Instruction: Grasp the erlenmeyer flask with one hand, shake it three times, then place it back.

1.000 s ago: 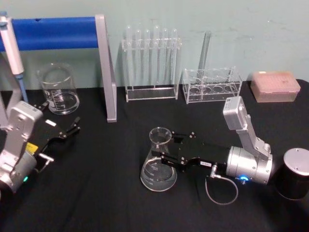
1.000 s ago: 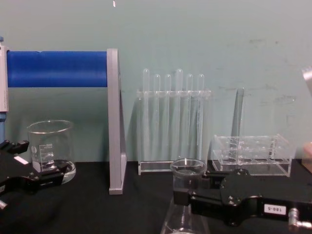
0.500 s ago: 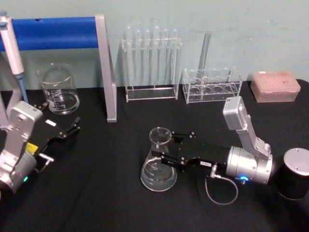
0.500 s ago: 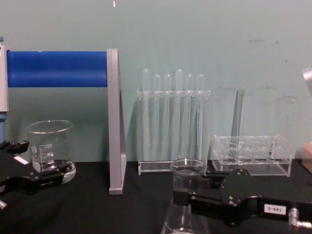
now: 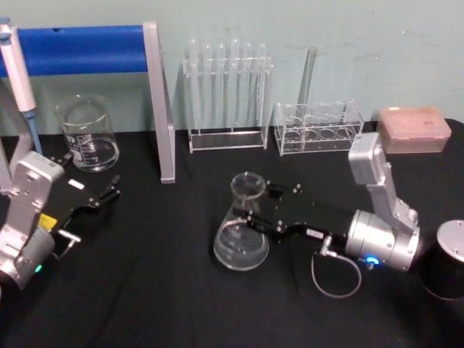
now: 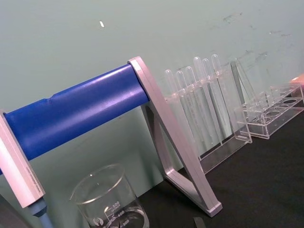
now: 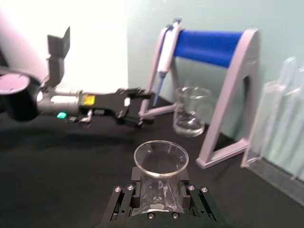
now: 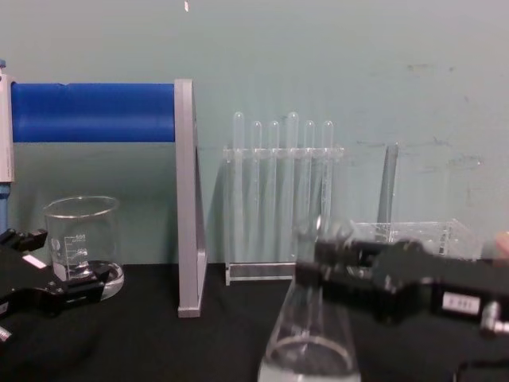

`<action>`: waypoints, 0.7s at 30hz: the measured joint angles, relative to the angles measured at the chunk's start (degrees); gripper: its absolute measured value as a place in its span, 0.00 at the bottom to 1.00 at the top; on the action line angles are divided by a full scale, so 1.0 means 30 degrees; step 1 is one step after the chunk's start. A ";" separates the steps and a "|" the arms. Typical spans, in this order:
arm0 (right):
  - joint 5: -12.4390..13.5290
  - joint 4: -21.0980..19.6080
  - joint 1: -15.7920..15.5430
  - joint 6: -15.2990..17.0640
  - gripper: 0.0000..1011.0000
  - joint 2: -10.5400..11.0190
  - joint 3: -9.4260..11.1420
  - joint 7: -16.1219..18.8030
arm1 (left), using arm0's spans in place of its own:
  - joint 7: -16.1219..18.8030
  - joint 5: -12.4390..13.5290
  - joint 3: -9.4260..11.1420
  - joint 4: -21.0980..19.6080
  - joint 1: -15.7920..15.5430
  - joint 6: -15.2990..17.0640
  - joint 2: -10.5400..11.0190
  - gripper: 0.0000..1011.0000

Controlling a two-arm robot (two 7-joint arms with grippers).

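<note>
Standing by the bench right now, anyone else following this? The right gripper (image 5: 252,214) has its jaws pinching the neck of the erlenmeyer flask (image 5: 241,248). The flask is straight out in front of the test tube rack (image 5: 227,94) and well clear of it. So the grab is done imo. — benchlurker

Yep, same read from my spot. Grip looks square, one finger each side of the neck just under the rim. The flask seems to lean a touch, and I honestly can't tell if its base is touching the black table (image 5: 145,297) or just off it. If it's up, that's the start of the first shake at most. — tube_rack_tom

And the other arm? — benchlurker

Oh, the left gripper (image 5: 114,186) is parked way off to the rack's left, past the grey-and-blue stand (image 5: 163,109) and next to the beaker (image 5: 88,135). Jaws spread, holding nothing. Not part of this. — tube_rack_tom

So scorecard: grasp checked off, three shakes pretty much all to go. Then it has to set the flask back down in front of the rack and let go. Call it a third of the way? — benchlurker

I'd say less, the shaking is the bulk of it. Only worry is the glass slipping in that pinch once it starts swinging. — tube_rack_tom
</note>
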 joint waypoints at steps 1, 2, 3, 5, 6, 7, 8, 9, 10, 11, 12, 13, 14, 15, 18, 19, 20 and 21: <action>0.0034 -0.0434 -0.0223 0.0055 0.44 0.0058 0.0250 -0.0423 | 0.0000 0.0000 0.0000 0.0001 0.0000 -0.0001 0.0000 0.99; 0.0045 -0.0708 -0.0369 0.0099 0.44 0.0093 0.0390 -0.0783 | 0.0000 0.0000 0.0000 0.0001 0.0000 0.0001 0.0000 0.99; 0.0051 -0.1318 -0.0710 0.0204 0.44 0.0150 0.0744 -0.1467 | 0.0000 0.0000 0.0000 0.0001 -0.0001 0.0000 0.0000 0.99; 0.0060 -0.1847 -0.1014 0.0305 0.44 0.0187 0.1111 -0.2156 | 0.0000 0.0000 -0.0001 0.0001 0.0000 0.0000 0.0000 0.99; 0.0069 -0.2112 -0.1166 0.0359 0.44 0.0195 0.1303 -0.2456 | 0.0000 0.0001 -0.0001 0.0001 0.0000 0.0000 0.0000 0.99; 0.0077 -0.2609 -0.1455 0.0503 0.44 0.0203 0.1675 -0.3084 | 0.0000 0.0001 0.0000 0.0000 0.0000 0.0000 0.0000 0.99; 0.0077 -0.2852 -0.1604 0.0587 0.44 0.0208 0.1869 -0.3407 | 0.0000 0.0000 -0.0001 0.0000 0.0000 0.0000 0.0000 0.99; 0.0076 -0.3031 -0.1719 0.0659 0.44 0.0208 0.2007 -0.3677 | 0.0000 0.0000 0.0000 0.0000 0.0001 0.0001 0.0000 0.99; 0.0073 -0.3287 -0.1886 0.0750 0.44 0.0208 0.2224 -0.4006 | 0.0000 0.0000 0.0000 0.0000 0.0001 0.0000 0.0000 0.99; 0.0063 -0.3551 -0.2036 0.0852 0.44 0.0209 0.2419 -0.4333 | 0.0000 0.0000 0.0000 0.0001 0.0000 0.0000 0.0000 0.99; 0.0038 -0.4081 -0.2348 0.1052 0.44 0.0207 0.2825 -0.5040 | 0.0000 0.0000 0.0000 0.0000 0.0001 0.0000 0.0000 0.99; 0.0016 -0.4327 -0.2506 0.1167 0.44 0.0199 0.3020 -0.5418 | 0.0000 0.0000 0.0000 0.0001 0.0001 0.0001 0.0000 0.99; -0.0022 -0.4803 -0.2809 0.1388 0.44 0.0183 0.3403 -0.6095 | 0.0000 0.0000 -0.0001 0.0000 0.0000 -0.0001 0.0000 0.99; -0.0058 -0.5067 -0.2988 0.1490 0.44 0.0168 0.3619 -0.6416 | 0.0000 0.0000 0.0000 0.0000 -0.0001 0.0001 0.0000 0.99; -0.0293 -0.5883 -0.3579 0.1825 0.44 0.0093 0.4374 -0.7701 | 0.0000 0.0000 -0.0001 0.0001 0.0001 0.0000 0.0000 0.99; -0.0385 -0.6073 -0.3725 0.1886 0.44 0.0073 0.4554 -0.7998 | 0.0000 0.0000 0.0000 0.0000 -0.0001 0.0000 0.0000 0.99; -0.0527 -0.6390 -0.4004 0.1921 0.44 0.0016 0.4920 -0.8558 | 0.0000 0.0001 0.0000 0.0000 -0.0001 0.0000 0.0000 0.99; -0.0527 -0.6390 -0.4004 0.1921 0.44 0.0016 0.4920 -0.8558 | 0.0000 0.0001 0.0000 0.0000 -0.0001 0.0000 0.0000 0.99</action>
